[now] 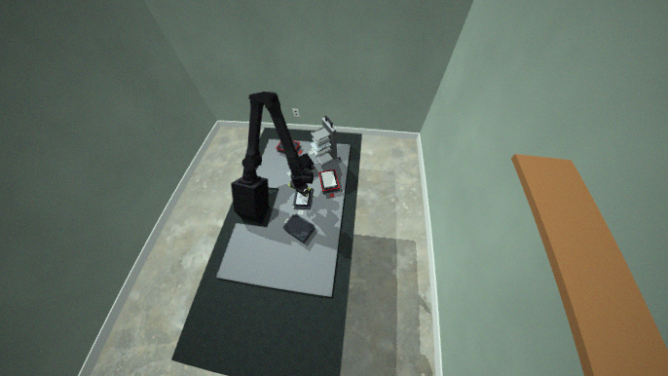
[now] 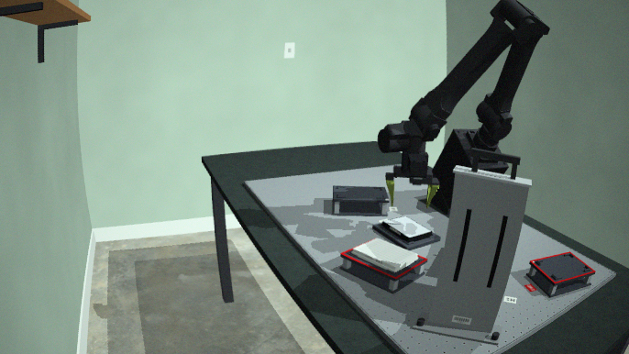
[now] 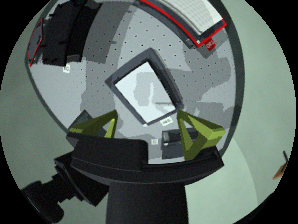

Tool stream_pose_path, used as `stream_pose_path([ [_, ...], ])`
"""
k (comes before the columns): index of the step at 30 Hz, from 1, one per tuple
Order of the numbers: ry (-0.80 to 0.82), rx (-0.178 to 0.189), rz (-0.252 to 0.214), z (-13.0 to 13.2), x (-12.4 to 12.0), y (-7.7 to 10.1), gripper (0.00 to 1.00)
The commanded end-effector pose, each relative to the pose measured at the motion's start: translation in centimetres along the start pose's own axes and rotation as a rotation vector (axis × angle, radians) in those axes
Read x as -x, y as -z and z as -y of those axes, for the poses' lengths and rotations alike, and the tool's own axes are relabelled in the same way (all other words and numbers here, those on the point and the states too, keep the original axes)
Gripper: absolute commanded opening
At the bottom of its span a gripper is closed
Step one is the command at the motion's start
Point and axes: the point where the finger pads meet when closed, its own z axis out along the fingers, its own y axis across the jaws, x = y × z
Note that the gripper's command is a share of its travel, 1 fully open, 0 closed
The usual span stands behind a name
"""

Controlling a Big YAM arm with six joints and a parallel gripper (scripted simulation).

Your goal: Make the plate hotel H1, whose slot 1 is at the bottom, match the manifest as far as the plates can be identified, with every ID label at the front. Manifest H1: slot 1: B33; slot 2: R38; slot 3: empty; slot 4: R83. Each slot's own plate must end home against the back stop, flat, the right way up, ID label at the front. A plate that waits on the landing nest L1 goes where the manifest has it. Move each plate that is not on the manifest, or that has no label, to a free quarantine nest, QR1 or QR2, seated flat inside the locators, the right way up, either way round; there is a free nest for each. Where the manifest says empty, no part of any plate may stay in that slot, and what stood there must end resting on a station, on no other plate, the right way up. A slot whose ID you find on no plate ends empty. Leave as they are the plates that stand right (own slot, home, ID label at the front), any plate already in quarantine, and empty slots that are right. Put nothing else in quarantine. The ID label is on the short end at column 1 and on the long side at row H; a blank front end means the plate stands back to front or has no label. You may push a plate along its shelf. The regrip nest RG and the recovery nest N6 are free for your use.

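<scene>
- Where the low dark nest [image 2: 426, 240] sits near the middle of the tabletop [image 2: 293, 158], a white plate [image 2: 406, 227] lies on it, just beside the grey plate hotel [image 2: 481, 248].
- Above that plate hangs the tool [image 2: 411, 189], its yellow-green fingers spread wide and holding nothing.
- Just beside, a red-rimmed nest [image 2: 372, 271] carries another white plate [image 2: 384, 253].
- Beyond the hotel, a second red-rimmed nest [image 2: 562, 271] stands bare.
- Farther back stands a taller dark nest [image 2: 359, 199].

claw [image 2: 411, 189] clear above plate [image 2: 406, 227], hotel [image 2: 481, 215] beside
</scene>
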Motion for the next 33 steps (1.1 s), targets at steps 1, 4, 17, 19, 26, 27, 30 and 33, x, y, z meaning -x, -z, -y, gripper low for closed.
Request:
stream_pose_path([
  [1, 0.127, -0.019, 0.012, 0.8, 0.4, 0.8, 1.00],
  [4, 0.207, -0.019, 0.011, 0.7, 0.4, 0.8, 1.00],
  [17, 0.500, -0.020, 0.008, 0.7, 0.3, 0.8, 1.00],
  [19, 0.553, -0.020, 0.007, 0.7, 0.3, 0.8, 1.00],
  [26, 0.592, 0.002, 0.003, -0.1, 0.2, -0.9, 1.00],
  [27, 0.591, 0.003, 0.003, -0.1, 0.1, -1.1, 1.00],
  [30, 0.591, 0.003, 0.003, -0.1, 0.1, -1.2, 1.00],
  [33, 0.575, -0.005, 0.004, 0.3, 0.4, -1.5, 1.00],
])
